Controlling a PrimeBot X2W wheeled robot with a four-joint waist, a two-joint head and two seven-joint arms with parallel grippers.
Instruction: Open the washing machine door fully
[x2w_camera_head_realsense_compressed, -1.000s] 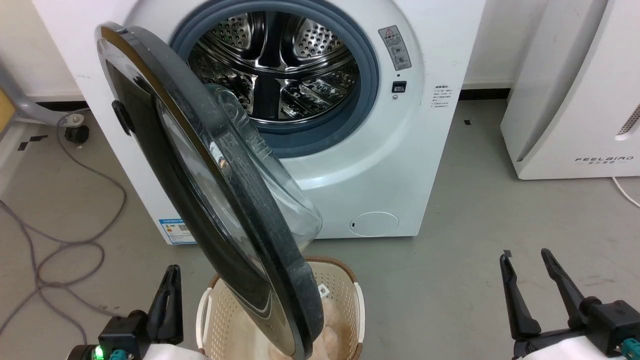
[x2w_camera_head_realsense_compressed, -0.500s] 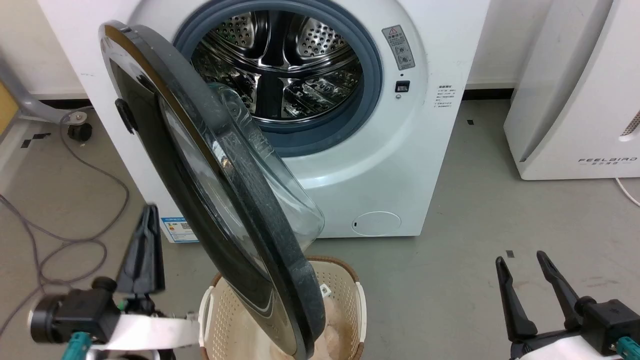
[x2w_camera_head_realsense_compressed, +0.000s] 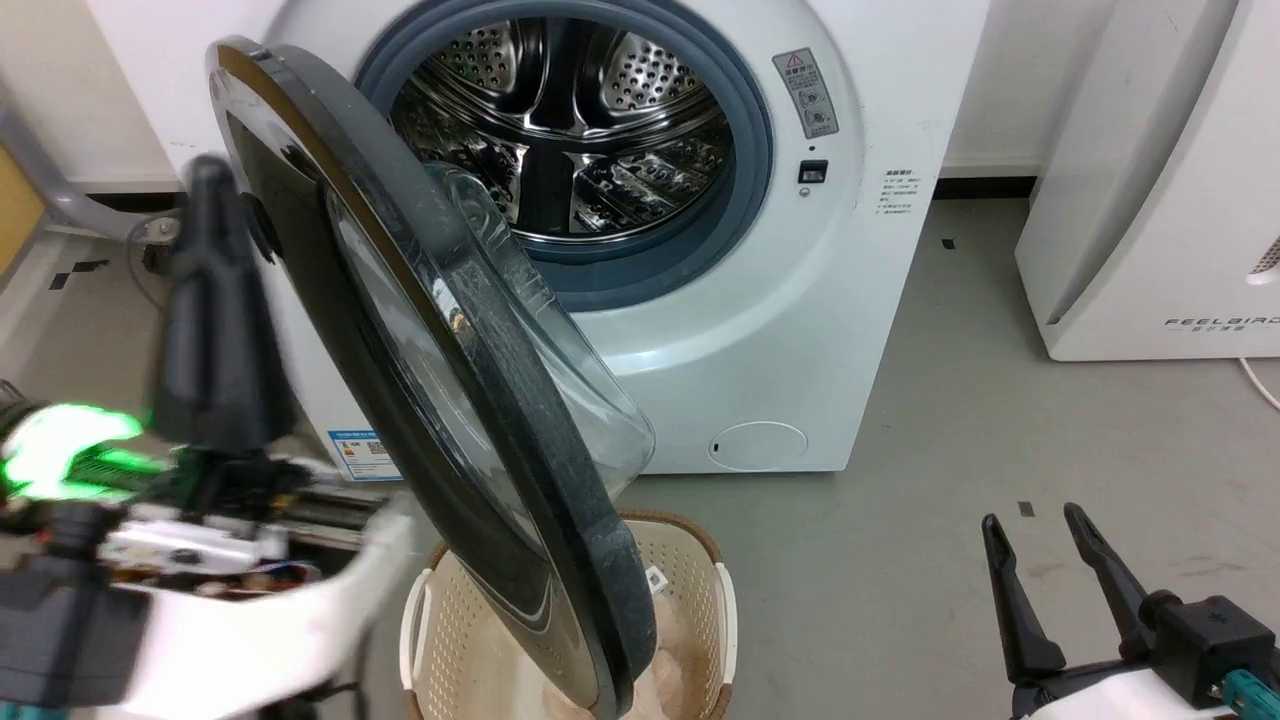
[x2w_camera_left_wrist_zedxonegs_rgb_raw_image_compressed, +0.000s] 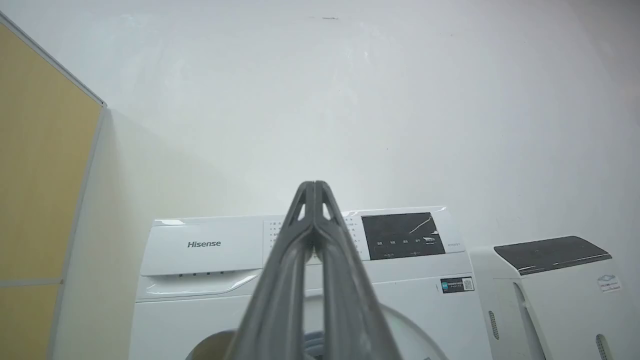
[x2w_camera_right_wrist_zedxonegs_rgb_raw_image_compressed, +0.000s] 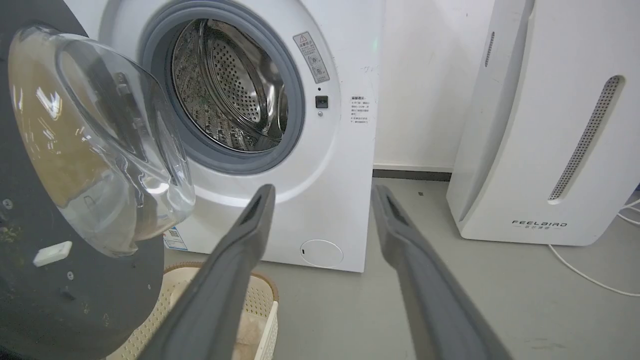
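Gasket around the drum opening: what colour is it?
The gasket is grey with a bluish tint; the head view shows it best.

Laundry area, lab-like: washing machine (x2w_camera_head_realsense_compressed: 800, 350), white FEELBIRD appliance (x2w_camera_head_realsense_compressed: 1150, 200), laundry basket (x2w_camera_head_realsense_compressed: 690, 590), bare grey floor (x2w_camera_head_realsense_compressed: 950, 520).

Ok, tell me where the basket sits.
In the head view the basket stands on the floor at bottom centre, before the washing machine, beneath the lower edge of the washing machine door.
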